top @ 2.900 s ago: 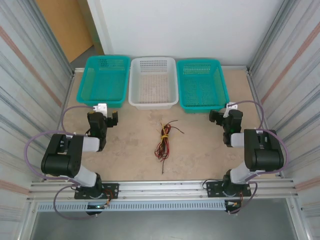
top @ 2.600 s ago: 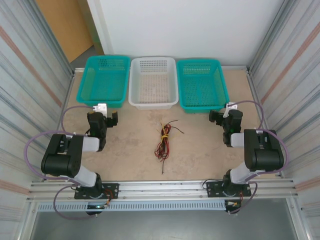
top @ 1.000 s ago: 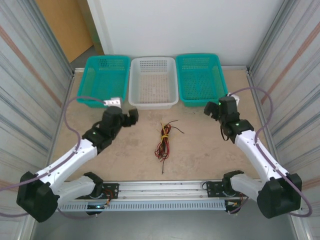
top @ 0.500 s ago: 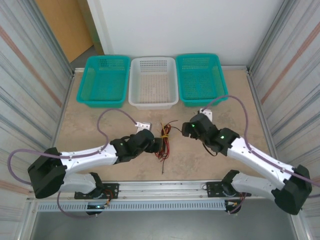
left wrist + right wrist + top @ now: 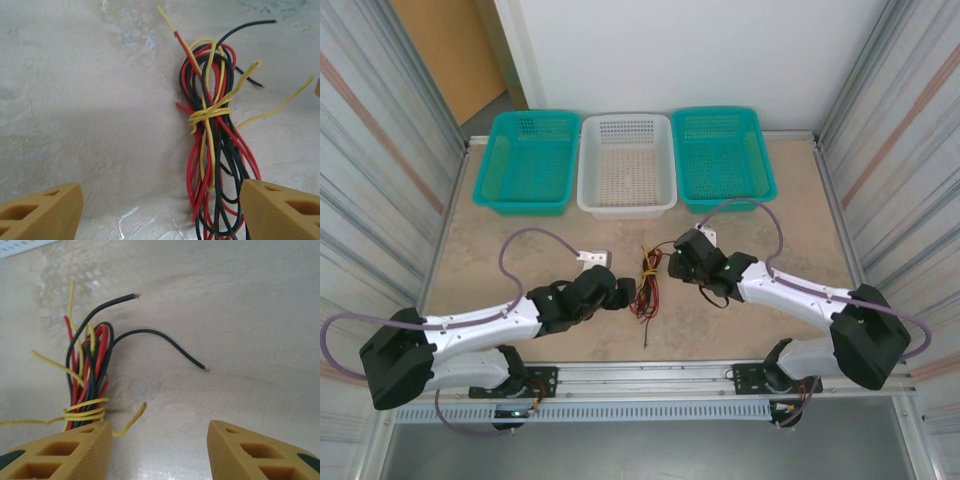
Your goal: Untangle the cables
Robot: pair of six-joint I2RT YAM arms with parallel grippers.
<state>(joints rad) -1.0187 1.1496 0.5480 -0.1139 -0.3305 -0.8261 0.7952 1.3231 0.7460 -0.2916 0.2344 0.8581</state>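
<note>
My left gripper (image 5: 161, 189) and right gripper (image 5: 160, 426) flank the cables (image 5: 212, 150), both open and empty. Next I'd pinch strands either side of the yellow knot (image 5: 207, 116).

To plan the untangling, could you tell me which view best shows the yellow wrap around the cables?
Left wrist view: the yellow wrap sits mid-frame, its turns distinct around the cables. Right wrist shows it low down; the top view renders it too small.
</note>
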